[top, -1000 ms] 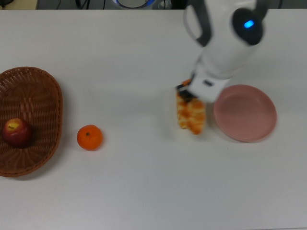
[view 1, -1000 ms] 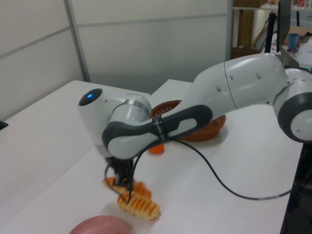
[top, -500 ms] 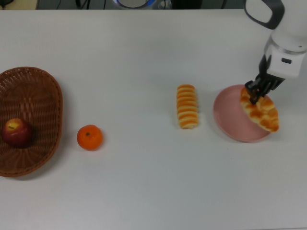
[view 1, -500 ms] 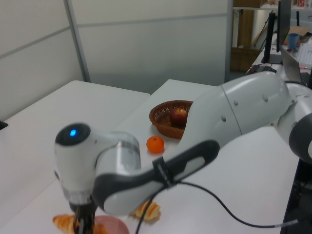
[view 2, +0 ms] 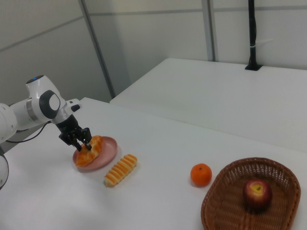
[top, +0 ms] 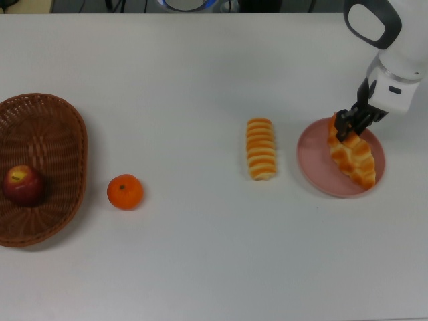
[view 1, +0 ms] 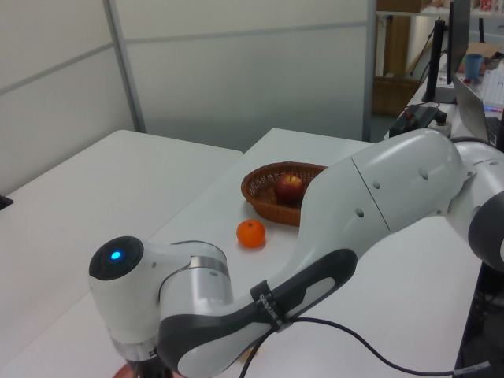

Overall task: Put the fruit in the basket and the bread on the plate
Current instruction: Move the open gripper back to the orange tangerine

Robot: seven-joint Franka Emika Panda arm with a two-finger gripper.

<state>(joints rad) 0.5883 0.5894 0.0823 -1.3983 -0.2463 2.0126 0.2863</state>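
Note:
The pink plate [top: 313,160] lies at the top view's right, and the braided bread [top: 352,157] rests across it. My gripper [top: 347,126] is opening at that loaf's far end; in the right view my gripper [view 2: 79,139] is at the braided bread [view 2: 90,149] over the plate [view 2: 110,146]. Left of the plate lies the striped bread [top: 261,148] on the table. The wicker basket [top: 60,134] at the top view's left holds the red apple [top: 23,185]. On the table beside the basket sits the tangerine [top: 125,192]. In the left view my arm hides the plate and both loaves.
White tabletop runs between the striped bread and the tangerine. In the left view my arm's body [view 1: 315,260] fills the foreground, with the basket [view 1: 264,193], apple [view 1: 289,187] and tangerine [view 1: 251,233] behind it. Cables and a dark post stand beyond the table edges.
My gripper carried the braided bread from beside the striped loaf to the plate, then shifted it slightly to the top view's left, so it now sits fully over the plate.

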